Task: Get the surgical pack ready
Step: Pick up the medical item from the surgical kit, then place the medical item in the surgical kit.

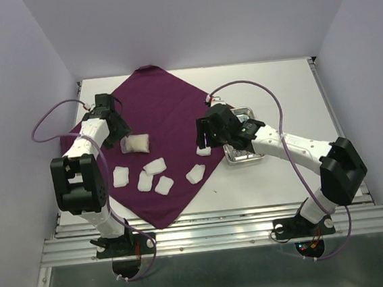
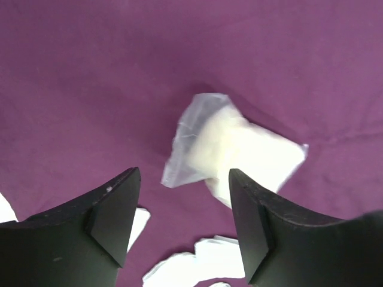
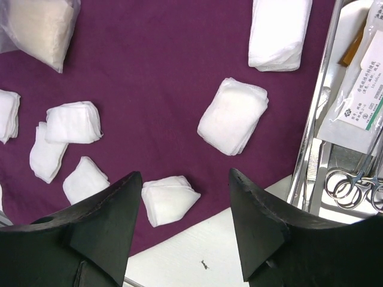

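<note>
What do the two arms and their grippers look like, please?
Both arms have white links and chunky black joint housings: left arm, right arm. A thin purple cable loops beside each. The left gripper and right gripper have broad matte black wedge-shaped fingers.

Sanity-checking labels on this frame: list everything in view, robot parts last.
cloth: one, dark purple, spread on the table
bagged gauze pack: one, white in a clear bag, on the cloth's left part
loose gauze pads: at least seven, white, on the cloth's near half
tray: one, steel, on the table right of the cloth
instruments: several, metal, in the tray
sealed packet: at least one, white, in the tray
table: one, white
left gripper: black, open, over the bagged pack
right gripper: black, open, over the cloth's right edge
</note>
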`<state>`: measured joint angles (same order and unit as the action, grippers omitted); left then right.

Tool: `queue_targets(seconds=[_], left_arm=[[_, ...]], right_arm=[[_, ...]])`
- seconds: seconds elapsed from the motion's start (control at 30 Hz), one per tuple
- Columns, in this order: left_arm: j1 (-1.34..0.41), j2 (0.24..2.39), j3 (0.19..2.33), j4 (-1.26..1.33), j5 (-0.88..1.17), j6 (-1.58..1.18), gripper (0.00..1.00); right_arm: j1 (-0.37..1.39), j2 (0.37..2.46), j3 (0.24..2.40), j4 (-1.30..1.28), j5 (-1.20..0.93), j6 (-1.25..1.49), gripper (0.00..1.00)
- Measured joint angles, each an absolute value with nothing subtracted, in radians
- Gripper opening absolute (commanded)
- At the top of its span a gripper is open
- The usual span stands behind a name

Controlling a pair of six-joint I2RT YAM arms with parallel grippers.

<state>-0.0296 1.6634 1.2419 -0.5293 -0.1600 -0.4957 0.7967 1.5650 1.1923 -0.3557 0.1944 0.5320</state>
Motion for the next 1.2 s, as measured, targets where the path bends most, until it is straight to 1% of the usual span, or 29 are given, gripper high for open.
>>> queue_targets(seconds=[0.03, 0.13, 0.17, 0.23, 0.27, 0.33, 0.37, 0.4, 0.43, 0.6, 0.77, 0.97, 1.13, 1.17, 1.2], left_arm=[[-0.015, 1.663, 1.229, -0.521, -0.147, -0.491, 0.7], [-0.001, 1.67, 1.206, -0.508, -0.117, -0.482, 0.62], [-0.001, 1.677, 1.204, -0.503, -0.104, -0.479, 0.53], [-0.005, 1.707, 1.204, -0.484, -0.081, -0.477, 0.42], [-0.005, 1.716, 1.203, -0.475, -0.071, -0.472, 0.3], [-0.007, 1.74, 1.196, -0.463, -0.056, -0.467, 0.17], [-0.007, 1.742, 1.187, -0.459, -0.049, -0.468, 0.07], [-0.007, 1.741, 1.184, -0.463, -0.044, -0.47, 0.01], [-0.007, 1.739, 1.183, -0.463, -0.039, -0.467, 0.0], [-0.009, 1.707, 1.183, -0.462, -0.009, -0.469, 0.0], [-0.038, 1.616, 1.152, -0.46, 0.037, -0.49, 0.0], [-0.172, 1.496, 1.092, -0.423, 0.088, -0.593, 0.0], [-0.284, 1.486, 1.024, -0.342, 0.1, -0.717, 0.0], [-0.303, 1.49, 1.007, -0.32, 0.105, -0.747, 0.04], [-0.315, 1.495, 0.996, -0.307, 0.108, -0.766, 0.12]], right_arm=[[0.798, 1.57, 1.197, -0.358, 0.194, 0.532, 0.65], [0.802, 1.576, 1.202, -0.359, 0.195, 0.532, 0.65], [0.803, 1.576, 1.203, -0.359, 0.196, 0.532, 0.65], [0.806, 1.578, 1.204, -0.359, 0.198, 0.532, 0.65], [0.807, 1.578, 1.204, -0.36, 0.199, 0.532, 0.65], [0.81, 1.578, 1.204, -0.361, 0.203, 0.532, 0.65], [0.813, 1.578, 1.204, -0.364, 0.204, 0.532, 0.65], [0.813, 1.578, 1.204, -0.366, 0.204, 0.533, 0.65], [0.814, 1.578, 1.204, -0.367, 0.204, 0.534, 0.65], [0.818, 1.58, 1.211, -0.37, 0.208, 0.54, 0.65], [0.831, 1.6, 1.249, -0.371, 0.211, 0.54, 0.65], [0.846, 1.62, 1.262, -0.371, 0.213, 0.54, 0.65], [0.855, 1.632, 1.269, -0.374, 0.219, 0.546, 0.65], [0.859, 1.637, 1.276, -0.379, 0.224, 0.547, 0.65], [0.862, 1.639, 1.281, -0.381, 0.226, 0.547, 0.65]])
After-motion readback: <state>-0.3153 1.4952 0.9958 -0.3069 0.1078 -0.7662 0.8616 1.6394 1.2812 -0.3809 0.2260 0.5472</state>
